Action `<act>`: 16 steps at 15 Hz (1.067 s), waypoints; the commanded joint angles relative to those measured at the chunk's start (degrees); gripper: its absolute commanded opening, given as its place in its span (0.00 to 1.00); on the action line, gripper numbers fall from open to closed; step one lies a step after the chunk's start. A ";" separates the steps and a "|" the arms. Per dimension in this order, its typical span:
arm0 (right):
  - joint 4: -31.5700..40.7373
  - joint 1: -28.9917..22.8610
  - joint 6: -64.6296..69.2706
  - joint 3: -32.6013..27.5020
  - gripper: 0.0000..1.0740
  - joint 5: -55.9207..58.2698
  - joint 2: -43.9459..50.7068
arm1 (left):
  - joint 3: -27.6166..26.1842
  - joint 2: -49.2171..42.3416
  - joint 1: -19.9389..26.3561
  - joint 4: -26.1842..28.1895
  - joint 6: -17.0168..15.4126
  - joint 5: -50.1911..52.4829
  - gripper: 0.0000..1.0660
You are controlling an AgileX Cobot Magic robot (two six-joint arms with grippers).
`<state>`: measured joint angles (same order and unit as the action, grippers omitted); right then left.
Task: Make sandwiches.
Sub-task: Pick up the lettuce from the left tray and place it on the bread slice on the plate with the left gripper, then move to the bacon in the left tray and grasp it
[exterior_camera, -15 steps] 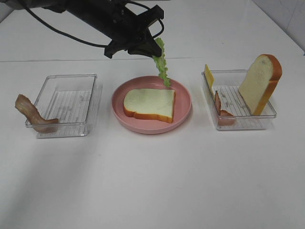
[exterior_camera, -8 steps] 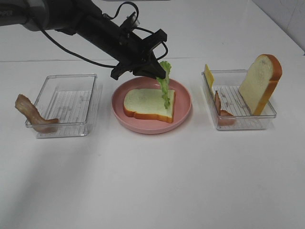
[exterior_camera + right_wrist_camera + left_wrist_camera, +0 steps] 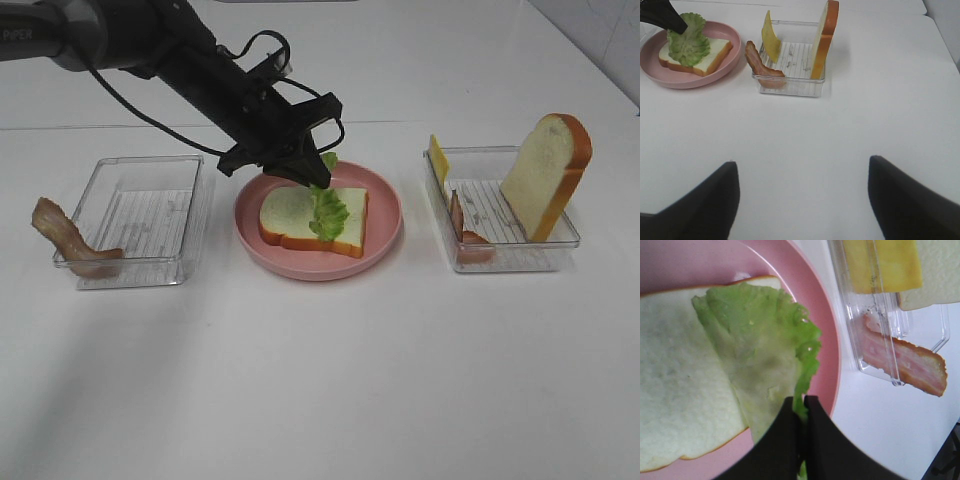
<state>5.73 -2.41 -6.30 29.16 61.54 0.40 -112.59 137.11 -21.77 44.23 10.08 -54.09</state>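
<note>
Over pink plate (image 3: 388, 212) | left hand (image 3: 801, 407) clamped on lettuce leaf (image 3: 327, 212) edge | leaf draped below it on bread slice (image 3: 288, 215)

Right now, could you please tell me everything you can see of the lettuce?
The lettuce is a pale green, ruffled leaf that looks like soft plastic. It lies draped across the right part of the bread on the plate, crumpled rather than flat. The left gripper, shut, pinches its far edge.

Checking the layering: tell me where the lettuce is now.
High view: the lettuce lies on the bread slice on the pink plate, mid-table, one end pinched in the left tool.
</note>
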 commanded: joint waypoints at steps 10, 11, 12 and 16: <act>-0.06 0.34 -0.23 -0.17 0.64 -0.57 0.80 | 0.00 -3.15 -0.17 -11.23 0.23 0.74 0.73; -0.06 0.34 -0.23 -0.17 0.64 -0.57 0.80 | 0.00 -4.13 -0.17 -13.24 0.17 1.03 0.73; -0.06 0.34 -0.23 -0.17 0.64 -0.57 0.80 | 0.00 -5.44 -0.17 -15.01 0.11 1.20 0.73; -0.06 0.34 -0.23 -0.17 0.64 -0.57 0.80 | 0.00 -11.23 -0.17 -24.64 -6.82 1.09 0.73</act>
<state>5.73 -2.41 -6.30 29.16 61.54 0.40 -112.59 126.17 -21.77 18.85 3.32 -53.11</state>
